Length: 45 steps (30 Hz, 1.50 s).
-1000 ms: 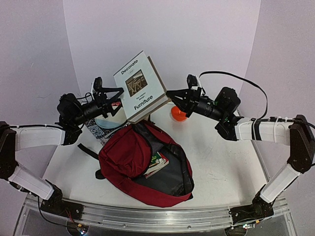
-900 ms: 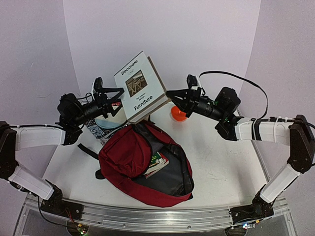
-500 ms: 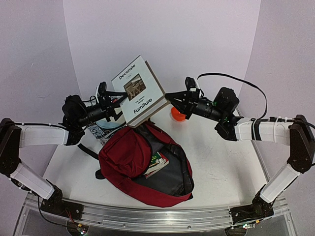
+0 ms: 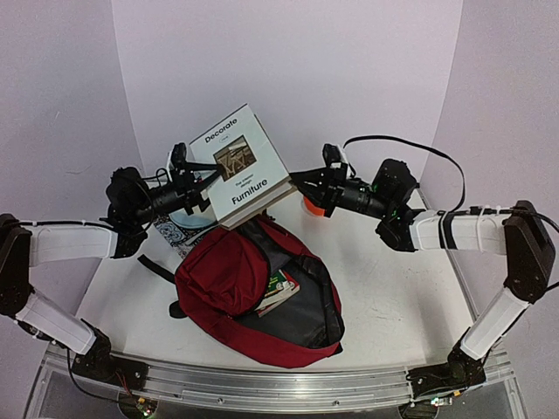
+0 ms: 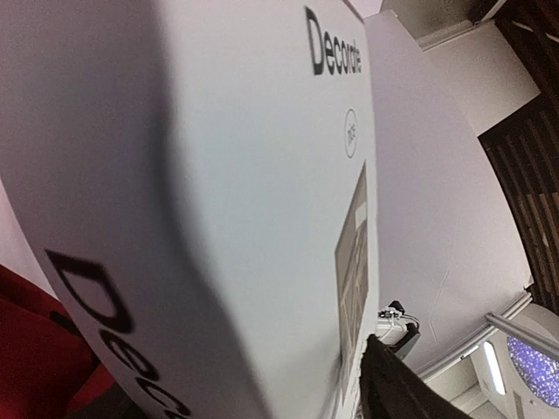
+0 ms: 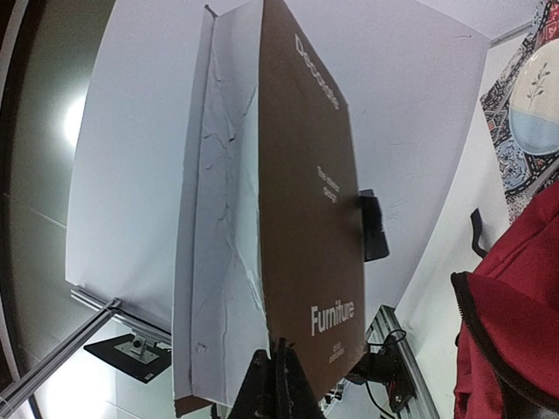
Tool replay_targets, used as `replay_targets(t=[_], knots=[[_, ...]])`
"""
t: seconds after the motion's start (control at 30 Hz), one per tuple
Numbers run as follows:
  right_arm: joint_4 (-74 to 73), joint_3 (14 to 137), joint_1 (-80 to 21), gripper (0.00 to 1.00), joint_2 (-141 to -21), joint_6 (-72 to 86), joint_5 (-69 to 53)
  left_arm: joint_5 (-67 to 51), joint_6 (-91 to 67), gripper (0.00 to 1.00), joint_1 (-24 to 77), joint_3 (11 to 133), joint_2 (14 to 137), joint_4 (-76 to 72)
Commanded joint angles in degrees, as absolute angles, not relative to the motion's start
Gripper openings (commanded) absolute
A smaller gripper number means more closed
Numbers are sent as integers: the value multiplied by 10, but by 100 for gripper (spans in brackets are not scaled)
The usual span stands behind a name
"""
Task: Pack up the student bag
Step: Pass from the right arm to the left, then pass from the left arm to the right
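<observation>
Lying open at lower centre of the worktop (image 4: 393, 288), the student bag (image 4: 223, 275) sat under the raised white book (image 4: 243, 166). Right jaws clenched its edge; left jaws straddled it, grip unclear. Loading step: it likely needed tilting down into the opening.

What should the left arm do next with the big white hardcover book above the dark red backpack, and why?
Probably close the left gripper on the white hardcover book. It hangs tilted above the open dark red fabric backpack, pinched at one edge by the right gripper, while the left gripper straddles the opposite edge without a clear grip.
</observation>
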<state>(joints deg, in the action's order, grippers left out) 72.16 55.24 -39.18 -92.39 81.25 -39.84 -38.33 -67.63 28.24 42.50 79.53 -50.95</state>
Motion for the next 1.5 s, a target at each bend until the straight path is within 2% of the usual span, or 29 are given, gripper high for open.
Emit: replay_targets(t=[0.0, 0.23, 0.43, 0.67, 0.87, 1.1, 1.47], knots=[[951, 580, -394, 0, -939, 825, -408, -400, -682, 67, 282, 440, 747, -532], [954, 568, -393, 0, -957, 825, -403, -387, -701, 52, 282, 424, 714, -535], [954, 562, -393, 11, -947, 810, -399, -360, -727, 43, 282, 405, 706, -535], [942, 524, -393, 38, -923, 783, -367, -294, -749, 36, 282, 377, 692, -535], [924, 475, -400, 69, -896, 756, -320, -217, -774, 35, 282, 354, 684, -535], [915, 490, -449, 97, -921, 727, -283, -168, -798, 34, 282, 349, 691, -535], [900, 582, -494, 98, -990, 703, -255, -155, -822, 34, 285, 344, 690, -536]])
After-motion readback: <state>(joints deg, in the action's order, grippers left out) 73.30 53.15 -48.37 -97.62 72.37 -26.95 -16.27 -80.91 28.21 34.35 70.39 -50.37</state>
